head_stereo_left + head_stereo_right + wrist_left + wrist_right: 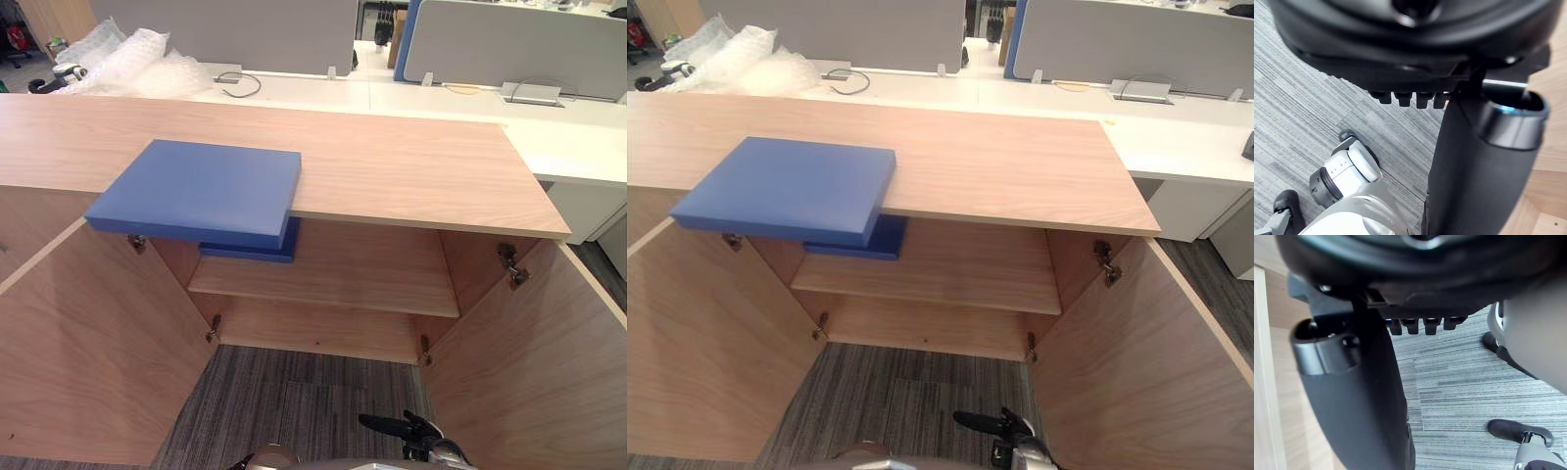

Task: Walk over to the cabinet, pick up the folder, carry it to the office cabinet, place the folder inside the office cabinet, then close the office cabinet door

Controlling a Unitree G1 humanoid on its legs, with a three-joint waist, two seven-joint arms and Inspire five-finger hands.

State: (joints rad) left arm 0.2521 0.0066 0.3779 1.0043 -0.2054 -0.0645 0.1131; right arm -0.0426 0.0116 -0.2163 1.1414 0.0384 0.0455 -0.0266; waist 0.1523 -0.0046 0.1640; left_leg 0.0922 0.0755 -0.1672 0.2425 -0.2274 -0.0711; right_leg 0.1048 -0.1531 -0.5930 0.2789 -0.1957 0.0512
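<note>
R hand (pixel 407 428) low near floor, fingers straight, empty. L hand (pixel 1400 44) fingers loose, nothing in it either. Cabinet (pixel 411 166) dead ahead, both doors (pixel 88 352) swung open. Blue folder (pixel 201 191) lies flat on its top, L part, overhanging front edge, long axis roughly across me, a bit skewed. It sits up and fwd-left of both hands, so I judge L arm nearer. Second blue folder (pixel 257 251) on shelf just beneath.

The folder (pixel 196 191) was mid-blue, a second folder (pixel 257 252) darker blue; the cabinet (pixel 411 166) showed pale wood grain, the carpet (pixel 294 401) fine grey stripes, the desk (pixel 578 137) white, the partitions (pixel 509 39) plain grey.
</note>
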